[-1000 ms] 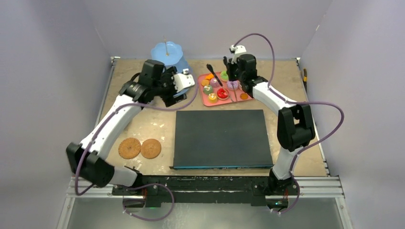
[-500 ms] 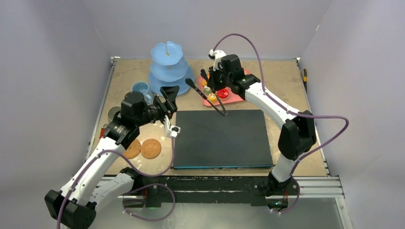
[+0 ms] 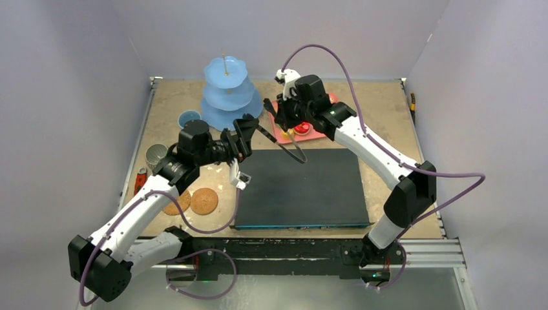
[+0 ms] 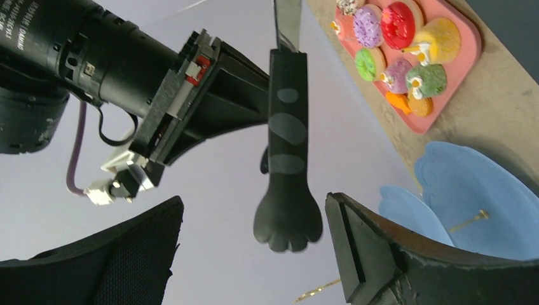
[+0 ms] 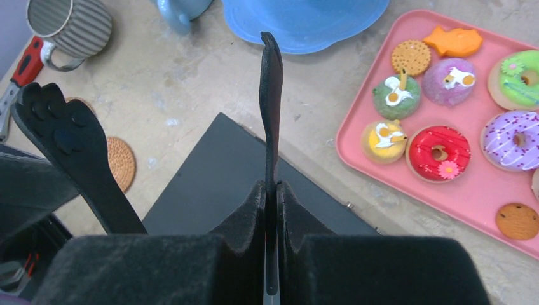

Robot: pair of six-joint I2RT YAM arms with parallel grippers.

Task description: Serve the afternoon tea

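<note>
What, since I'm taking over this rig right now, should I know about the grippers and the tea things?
Right gripper shut on one arm of the tongs, held in the air.
Left gripper open, a tong tip between its fingers, not gripped.
Cakes all on the pink tray; stand looks empty, mug beside it.
Done: tongs lifted. Left: every cake to the stand.

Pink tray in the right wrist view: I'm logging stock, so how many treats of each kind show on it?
Doughnuts (red, purple, green): 3
Topped cakes (green, purple, yellow): 3
Round biscuits: 2
Orange fish: 1
Total: 9; a sliver at the frame's right edge is too cut off to tell.
</note>
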